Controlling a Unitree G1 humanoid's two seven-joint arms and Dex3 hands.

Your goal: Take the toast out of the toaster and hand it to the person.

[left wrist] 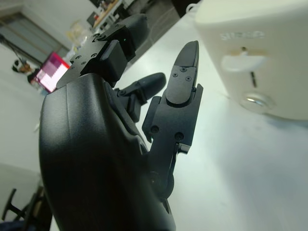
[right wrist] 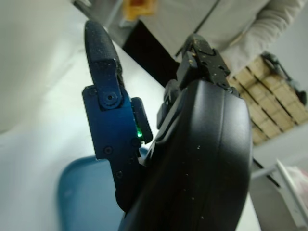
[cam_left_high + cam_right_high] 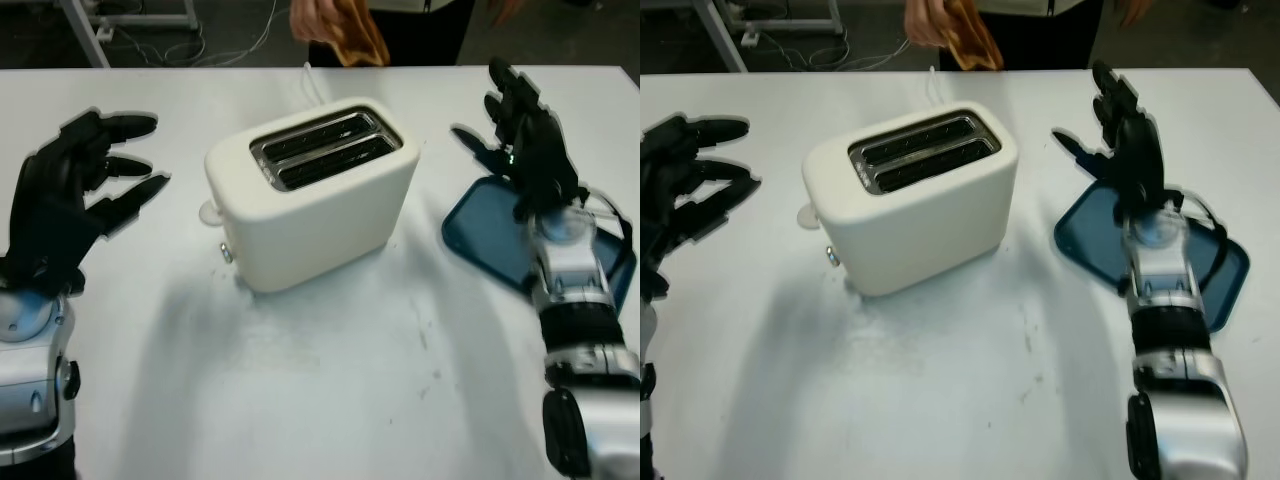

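A cream two-slot toaster [image 3: 315, 190] stands mid-table, both slots showing dark and bare inside. At the far edge a person's hand [image 3: 312, 22] holds a brown slice of toast [image 3: 357, 35]. My left hand [image 3: 85, 190] hovers open to the left of the toaster, holding nothing; the toaster's lever side [image 1: 250, 62] faces it. My right hand [image 3: 525, 135] is raised open to the right of the toaster, above a blue tray [image 3: 500, 235], and holds nothing.
The blue tray [image 3: 1100, 245] lies on the white table [image 3: 330, 380] at the right, under my right forearm. A white cord [image 3: 312, 82] runs from behind the toaster toward the far edge. The person stands behind the table's far side.
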